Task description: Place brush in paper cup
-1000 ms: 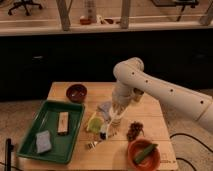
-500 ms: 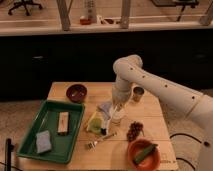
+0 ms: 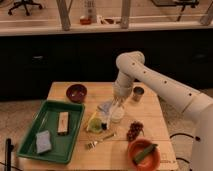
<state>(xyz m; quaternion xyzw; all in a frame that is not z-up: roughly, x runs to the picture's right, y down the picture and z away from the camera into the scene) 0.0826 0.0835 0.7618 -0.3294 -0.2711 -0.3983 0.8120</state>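
Note:
The paper cup (image 3: 117, 115), short and cream-white, stands near the middle of the wooden table (image 3: 150, 112). My gripper (image 3: 119, 103) hangs straight down just above the cup's mouth, at the end of the white arm that comes in from the right. A slim pale shape reaches from the gripper down past the cup's left side. I cannot tell whether it is the brush, but a small dark head shows at its lower end, by the lime-green cup. A lime-green cup (image 3: 95, 125) sits just left of the paper cup, with a pale bluish item (image 3: 105, 107) behind it.
A dark metal cup (image 3: 138, 93) stands right of the gripper. A silver fork (image 3: 100, 140) and dark grapes (image 3: 134, 130) lie in front. An orange bowl (image 3: 144, 154) is at the front right, a dark red bowl (image 3: 76, 92) at the back left, and a green tray (image 3: 35, 131) at the left.
The arm's elbow has risen slightly. The gripper has stayed over the paper cup, and nothing on the table has moved.

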